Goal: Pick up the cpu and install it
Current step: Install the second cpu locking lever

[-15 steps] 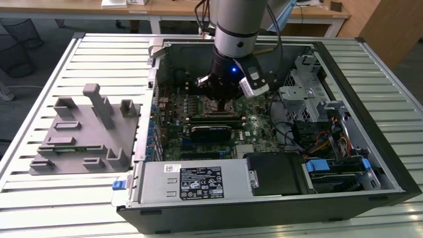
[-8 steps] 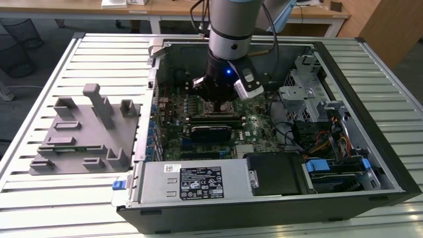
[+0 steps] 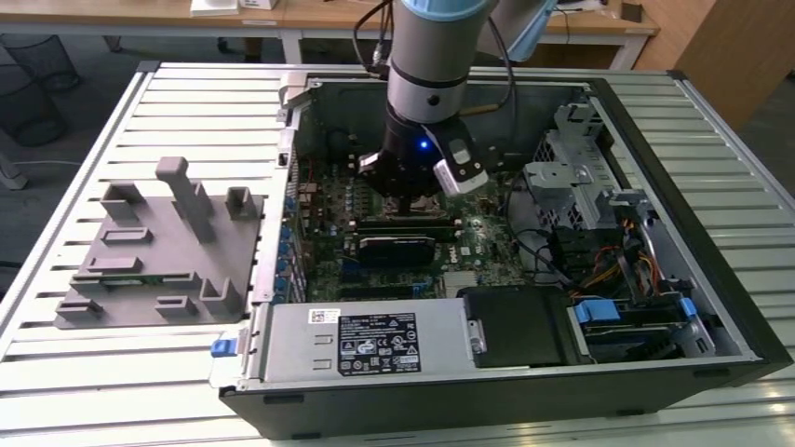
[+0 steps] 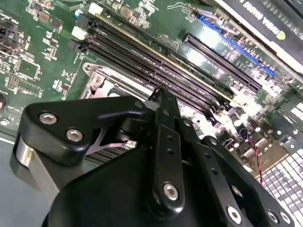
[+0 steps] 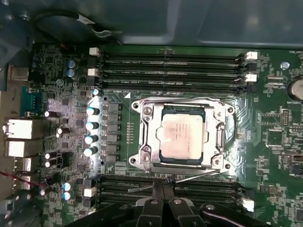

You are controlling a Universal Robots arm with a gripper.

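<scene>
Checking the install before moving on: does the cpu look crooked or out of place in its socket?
Nothing stands out. In the first wrist view the cpu lies flat and square inside the socket frame, edges parallel to it. The gripper sits apart from it, over the memory slots.

Arm (image 3: 425, 84) reaches down into open computer case (image 3: 733, 307); grey fixture tray (image 3: 155, 251) lies beside it.
</scene>
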